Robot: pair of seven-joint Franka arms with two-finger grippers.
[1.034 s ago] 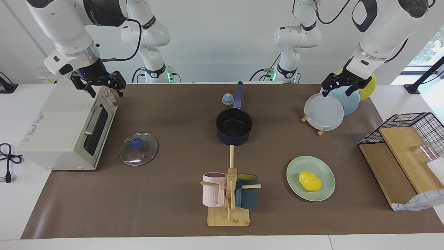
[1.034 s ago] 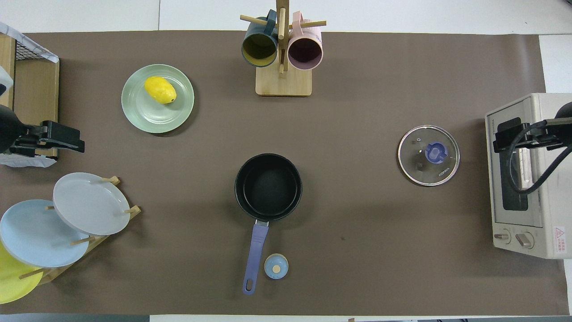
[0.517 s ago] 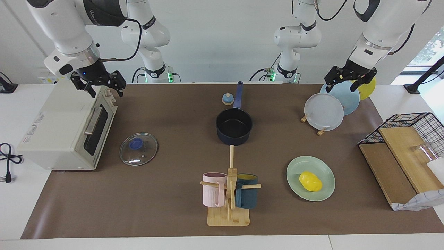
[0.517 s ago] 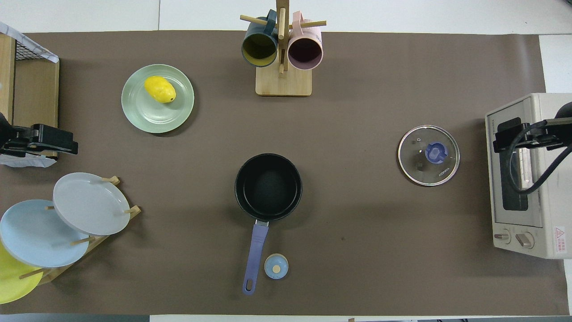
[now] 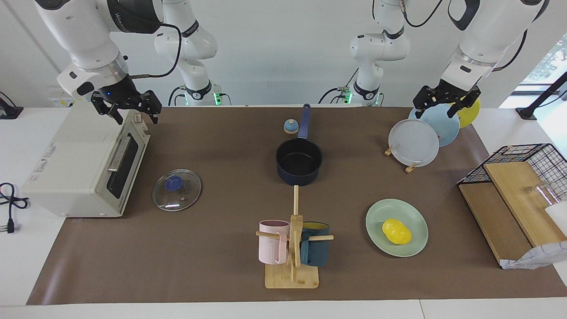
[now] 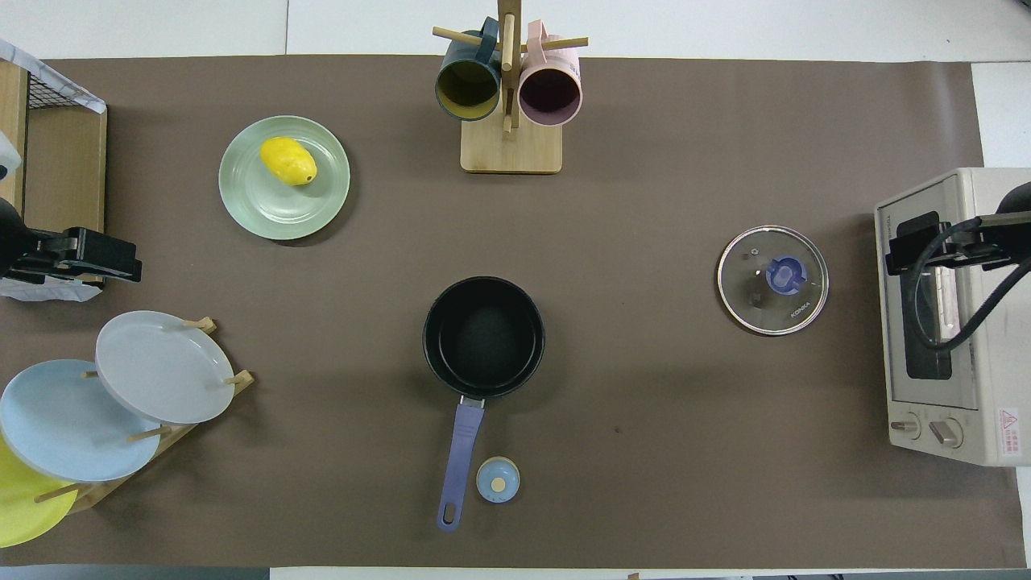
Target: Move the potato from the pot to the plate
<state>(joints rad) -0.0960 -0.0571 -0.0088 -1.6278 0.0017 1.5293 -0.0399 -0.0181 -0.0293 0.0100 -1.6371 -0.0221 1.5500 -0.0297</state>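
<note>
One smooth yellow potato [image 5: 396,231] on plate [image 5: 416,219]

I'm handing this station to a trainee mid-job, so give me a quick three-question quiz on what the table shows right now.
1. True or false: the potato still lies in the pot.
2. Multiple choice: the glass lid lies (A) on the pot, (B) flat on the mat beside the toaster oven, (C) on the mug rack.
3. Fill in: the left end effector hangs over the ___ of standing plates.

Key: 1 false, it sits on the mint-green plate; 2 B; 3 rack.
</note>
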